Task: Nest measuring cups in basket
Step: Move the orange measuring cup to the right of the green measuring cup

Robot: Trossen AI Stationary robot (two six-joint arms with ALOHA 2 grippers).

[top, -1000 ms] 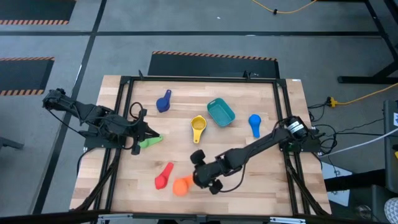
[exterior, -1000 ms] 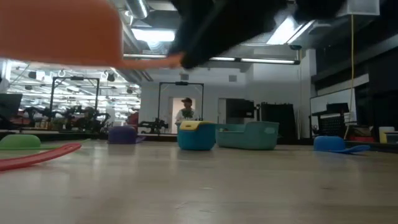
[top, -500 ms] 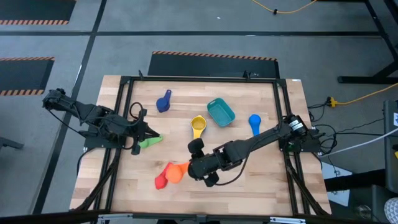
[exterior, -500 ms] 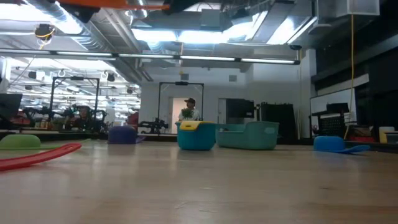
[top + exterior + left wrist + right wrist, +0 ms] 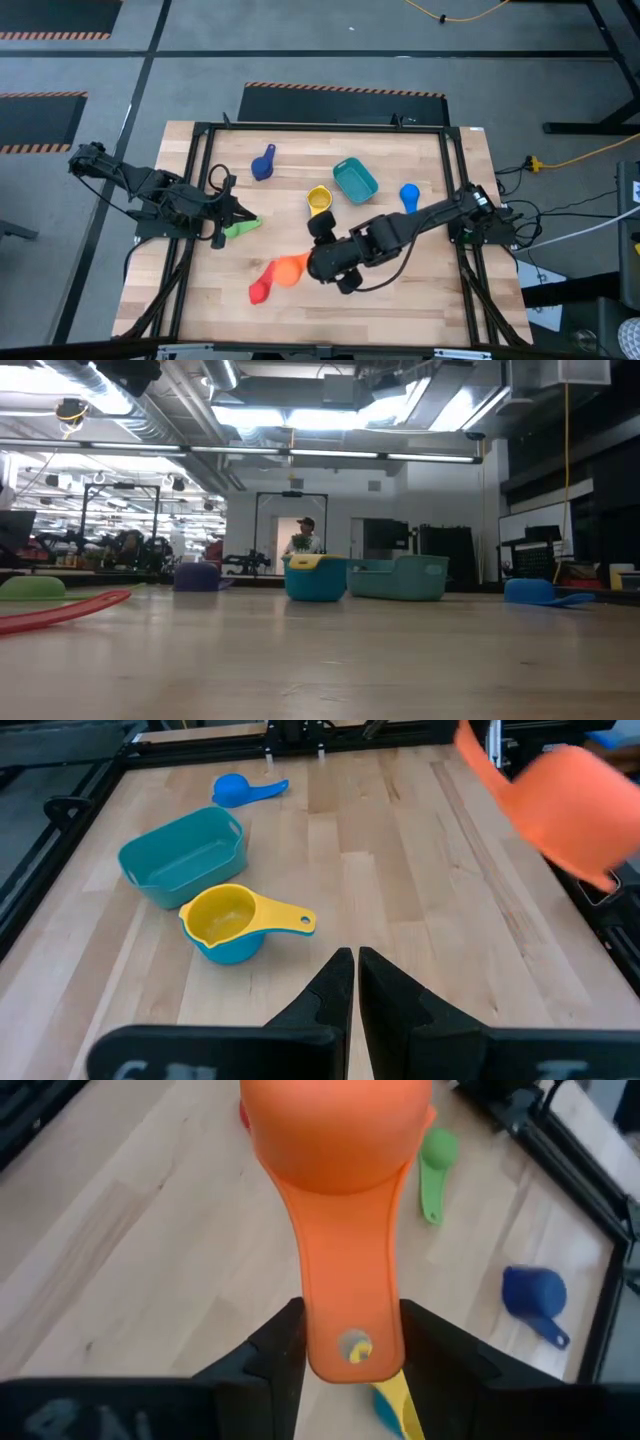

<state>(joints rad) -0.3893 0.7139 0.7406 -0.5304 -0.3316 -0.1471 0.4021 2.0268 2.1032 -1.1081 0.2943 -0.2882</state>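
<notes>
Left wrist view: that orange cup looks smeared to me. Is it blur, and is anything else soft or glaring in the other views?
Left wrist view: the orange cup is blurred at the frame edge, while the yellow cup and basket are crisp. Right wrist view: the orange bowl is soft, its handle between the right end effector fingers sharper. Low view: ceiling lights glare; the near tabletop is out of focus.

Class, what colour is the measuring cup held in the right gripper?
Orange: the measuring cup in the right gripper, clearest in the right wrist view.

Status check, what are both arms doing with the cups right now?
Right gripper shut on orange cup, lifted. Left gripper shut, idle near green cup. Basket empty; yellow cup beside it.
</notes>
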